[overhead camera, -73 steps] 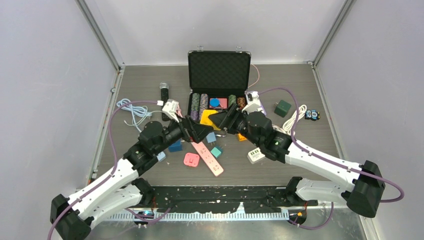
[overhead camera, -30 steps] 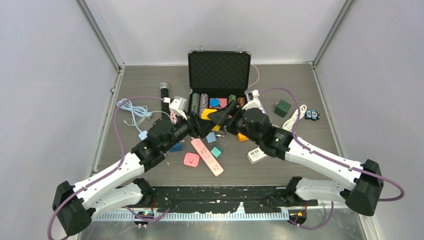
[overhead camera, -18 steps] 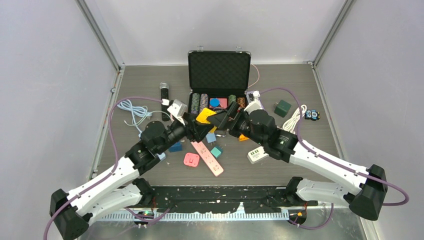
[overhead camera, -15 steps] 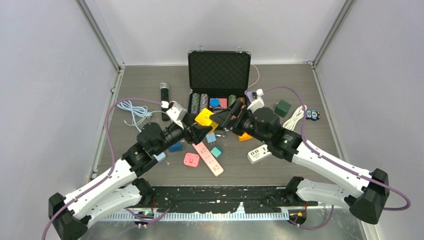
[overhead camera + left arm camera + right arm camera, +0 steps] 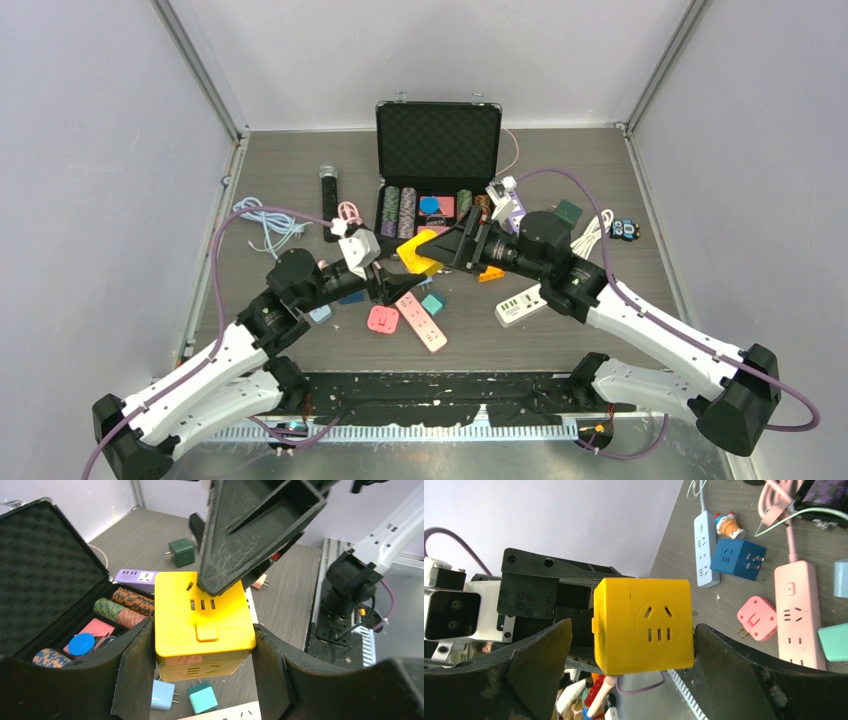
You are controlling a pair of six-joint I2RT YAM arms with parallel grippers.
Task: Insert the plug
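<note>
The left gripper (image 5: 201,630) clamps the yellow plastic cube adapter (image 5: 420,250); the right gripper (image 5: 631,630) (jaws spread wide) straddles it, gripping nothing.

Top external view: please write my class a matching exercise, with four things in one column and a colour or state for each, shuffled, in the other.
Things:
1 socket cube
2 case
3 right gripper
4 centre power strip

Colours or states:
A pink, lying flat
B jaws wide open
C yellow, clamped by the left gripper
D black, lid raised

Pairs: 1-C; 2-D; 3-B; 4-A
</note>
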